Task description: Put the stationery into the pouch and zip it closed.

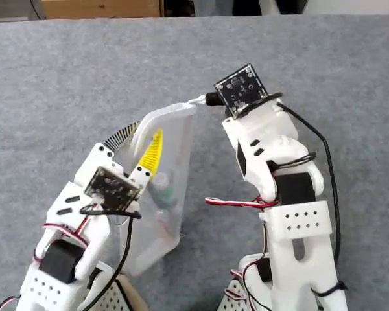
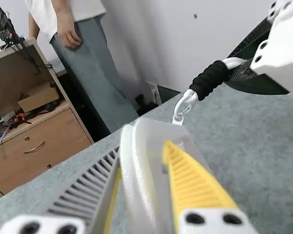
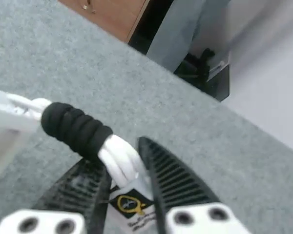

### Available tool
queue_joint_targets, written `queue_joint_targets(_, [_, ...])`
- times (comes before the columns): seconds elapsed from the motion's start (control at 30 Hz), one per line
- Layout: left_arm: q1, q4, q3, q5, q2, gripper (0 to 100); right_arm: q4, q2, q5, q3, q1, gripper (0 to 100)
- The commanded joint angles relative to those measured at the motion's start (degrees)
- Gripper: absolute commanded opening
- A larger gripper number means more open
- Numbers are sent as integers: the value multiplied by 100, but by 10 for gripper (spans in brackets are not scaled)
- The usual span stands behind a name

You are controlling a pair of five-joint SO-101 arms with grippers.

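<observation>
A translucent pouch (image 1: 163,201) is held up over the grey table between the two arms, with stationery (image 1: 162,188), partly green, showing dimly through its side. My left gripper (image 1: 137,150) is shut on the pouch's rim (image 2: 139,165), with the yellow finger (image 2: 188,183) on one side and the grey finger (image 2: 83,195) on the other. At the pouch's far corner the zipper pull (image 1: 196,102), a white cord with a black wrap (image 3: 75,127), is stretched out. My right gripper (image 3: 118,157) is shut on that cord, and the left wrist view shows the cord (image 2: 209,80) running into it.
Grey felt (image 1: 65,78) covers the table, with open room to the left, right and far side of the pouch. A wooden cabinet with drawers (image 2: 36,141) stands beyond the table's far edge.
</observation>
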Motion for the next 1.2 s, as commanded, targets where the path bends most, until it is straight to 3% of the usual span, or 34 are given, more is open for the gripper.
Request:
queue_joint_targets(0.0, [-57,-53,-22,-264,79,182,492,-66,-70,-356,-246,299])
queue_joint_targets(0.17, [-4,-114,-4,-1978,79,195,914,-84,-70,-365,-299,492])
queue_joint_targets(0.33, [13,-668,136,-3411,79,153,1222,-92,-79,-365,-290,528])
queue_joint_targets(0.57, [-40,-1600,198,-3429,70,148,1644,-110,-105,-382,-290,528])
queue_joint_targets(0.77, [-57,-2338,848,-4624,70,152,1714,-602,-97,-365,-290,528])
queue_joint_targets(0.83, [-66,-2769,1314,-5459,70,213,1723,-875,-88,-356,-281,528])
queue_joint_targets(0.9, [-57,-3437,1789,-6119,70,336,1785,-1103,-79,-347,-281,528])
queue_joint_targets(1.0, [-13,-4870,2466,-6426,70,497,1925,-1376,-79,-303,-281,528])
queue_joint_targets(1.07, [-4,-5626,2677,-6523,132,530,2013,-1534,-79,-242,-281,528])
queue_joint_targets(1.17, [-4,-5837,2589,-6558,79,517,2189,-1780,-97,-242,-281,528])
